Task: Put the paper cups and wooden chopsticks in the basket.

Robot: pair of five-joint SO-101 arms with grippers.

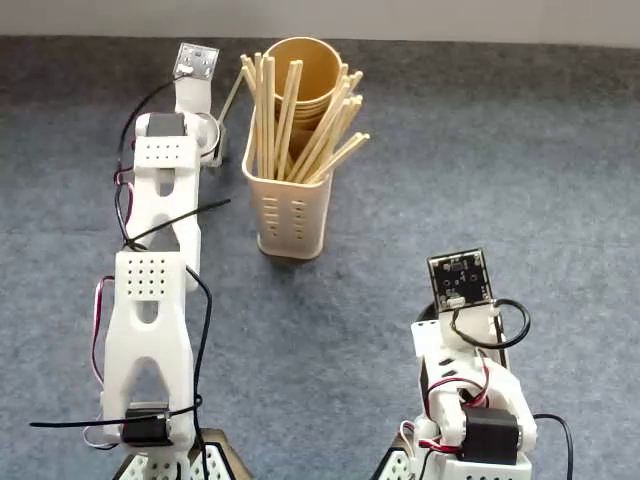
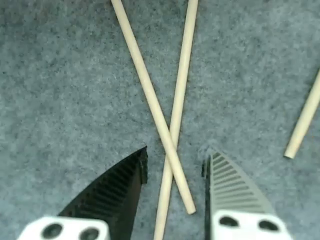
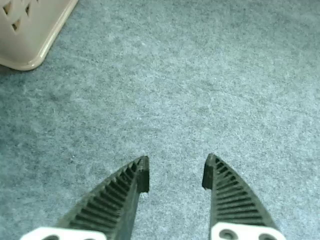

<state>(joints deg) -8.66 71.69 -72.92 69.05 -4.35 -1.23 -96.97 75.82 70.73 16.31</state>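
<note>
At upper left, the left arm [image 1: 165,210] stretches long across the grey surface [image 1: 520,150]. The left claw [image 2: 175,157] is spread open around two pale wooden chopsticks [image 2: 172,132] lying crossed between its jaws. A third stick [image 2: 304,125] lies apart nearby. Just beside the arm, at top centre, the beige slotted basket [image 1: 292,215] stands upright, holding stacked paper cups [image 1: 312,65] and a sheaf of chopsticks [image 1: 290,110]. Open room runs from there to the right edge. At lower right, the right arm [image 1: 470,370] sits folded, with the right claw [image 3: 175,165] parted above the surface.
</note>
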